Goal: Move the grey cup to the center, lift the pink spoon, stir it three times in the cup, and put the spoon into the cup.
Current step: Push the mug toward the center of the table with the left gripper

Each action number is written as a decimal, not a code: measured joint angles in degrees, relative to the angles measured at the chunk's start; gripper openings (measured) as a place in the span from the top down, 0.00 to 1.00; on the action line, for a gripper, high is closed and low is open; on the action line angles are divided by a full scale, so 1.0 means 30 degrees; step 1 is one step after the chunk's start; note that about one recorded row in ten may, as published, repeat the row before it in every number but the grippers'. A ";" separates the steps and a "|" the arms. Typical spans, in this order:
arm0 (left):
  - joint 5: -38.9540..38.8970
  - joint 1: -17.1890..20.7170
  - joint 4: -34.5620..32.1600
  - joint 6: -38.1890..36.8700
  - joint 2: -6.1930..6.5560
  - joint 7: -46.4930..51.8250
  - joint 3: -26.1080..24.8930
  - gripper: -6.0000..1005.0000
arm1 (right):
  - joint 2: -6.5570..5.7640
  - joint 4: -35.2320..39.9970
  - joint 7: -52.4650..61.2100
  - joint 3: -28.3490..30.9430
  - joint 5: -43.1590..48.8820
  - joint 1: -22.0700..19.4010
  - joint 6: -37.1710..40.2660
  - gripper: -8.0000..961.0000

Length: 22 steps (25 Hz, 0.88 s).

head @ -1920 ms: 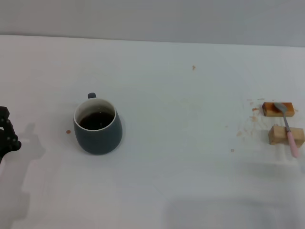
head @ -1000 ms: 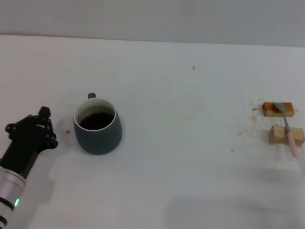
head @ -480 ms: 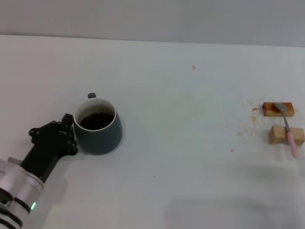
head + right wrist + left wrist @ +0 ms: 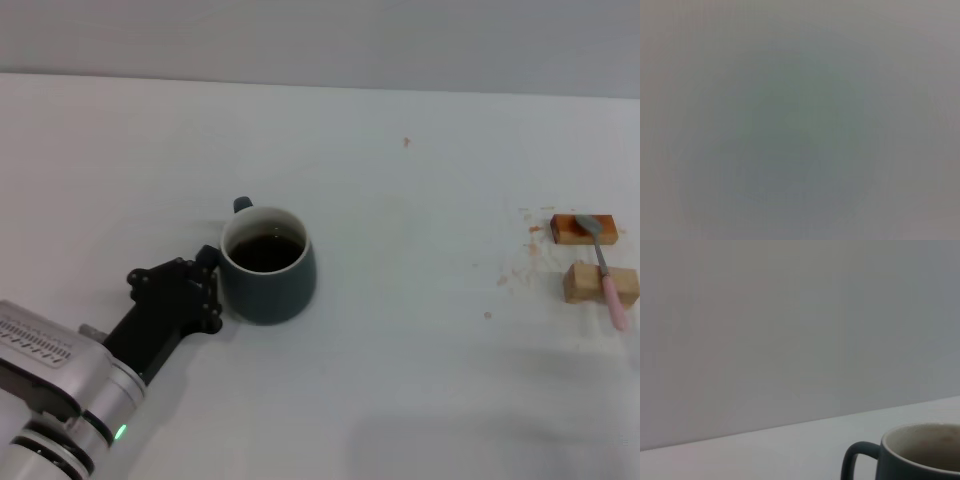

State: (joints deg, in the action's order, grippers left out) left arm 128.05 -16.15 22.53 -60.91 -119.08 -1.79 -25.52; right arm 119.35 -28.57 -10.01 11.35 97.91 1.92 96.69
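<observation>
The grey cup (image 4: 270, 285), with dark liquid inside, stands left of the table's middle with its handle pointing away from me and slightly left. My left gripper (image 4: 212, 292) is shut and presses against the cup's left side. The cup's rim and handle also show in the left wrist view (image 4: 920, 452). The pink spoon (image 4: 606, 272) lies at the far right across two small wooden blocks, its metal bowl on the far block and its handle towards me. My right gripper is out of view, and the right wrist view shows only blank grey.
An orange-brown block (image 4: 575, 232) and a tan block (image 4: 588, 284) hold the spoon near the table's right edge, with small brown stains (image 4: 515, 275) around them. A tiny speck (image 4: 406, 141) lies far back on the white table (image 4: 420, 380).
My left arm came in from the left edge, met the cup's left side and pushed it straight to the right. The spoon and blocks have not moved.
</observation>
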 joint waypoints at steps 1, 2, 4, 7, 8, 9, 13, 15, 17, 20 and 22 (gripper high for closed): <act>0.0000 0.0000 0.0000 0.0000 0.0000 0.0000 0.0000 1.00 | 0.0001 -0.0001 0.0000 -0.0002 0.0000 -0.0008 0.0000 0.18; -0.0001 -0.0118 0.0163 0.0086 -0.0004 0.0004 0.0462 1.00 | 0.0000 0.0000 0.0002 -0.0004 0.0000 -0.0015 0.0000 0.18; -0.0005 -0.0227 0.0172 0.0118 -0.0004 -0.0023 0.0780 1.00 | 0.0000 -0.0001 0.0005 -0.0007 -0.0001 -0.0024 0.0000 0.18; -0.0079 -0.0214 0.0092 0.0133 0.0004 -0.0154 0.0741 1.00 | 0.0000 0.0000 0.0008 -0.0007 0.0000 -0.0045 0.0000 0.18; -0.0103 -0.0177 0.0022 0.0133 0.0032 -0.0178 0.0565 1.00 | 0.0000 0.0000 0.0009 -0.0007 0.0000 -0.0046 0.0000 0.18; -0.0111 -0.0149 -0.0059 0.0131 0.0060 -0.0185 0.0377 1.00 | 0.0000 0.0000 0.0010 -0.0007 0.0000 -0.0048 0.0000 0.18; -0.0133 -0.0214 -0.0510 0.0137 0.0119 -0.0037 -0.0422 1.00 | -0.0001 -0.0016 0.0015 -0.0006 0.0000 -0.0056 0.0000 0.18; -0.0119 -0.0364 -0.0563 0.0144 0.0112 0.0005 -0.0535 1.00 | 0.0000 -0.0063 0.0019 -0.0005 -0.0001 -0.0069 0.0000 0.18; -0.0104 -0.0565 -0.0564 0.0182 0.0073 0.0008 -0.0472 1.00 | -0.0006 -0.0109 0.0021 -0.0005 0.0000 -0.0077 0.0000 0.18; -0.0005 -0.0888 -0.0323 0.0521 0.0003 0.0011 -0.0252 1.00 | -0.0017 -0.0131 0.0026 -0.0004 -0.0024 -0.0082 0.0000 0.18; 0.0004 -0.0995 -0.0084 0.0790 0.0001 0.0013 -0.0070 1.00 | -0.0021 -0.0145 0.0027 -0.0005 -0.0027 -0.0092 0.0000 0.18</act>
State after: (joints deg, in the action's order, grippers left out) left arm 128.07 -19.14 22.28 -58.54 -119.08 -1.76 -25.73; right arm 119.29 -29.00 -9.93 11.34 97.83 1.65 96.69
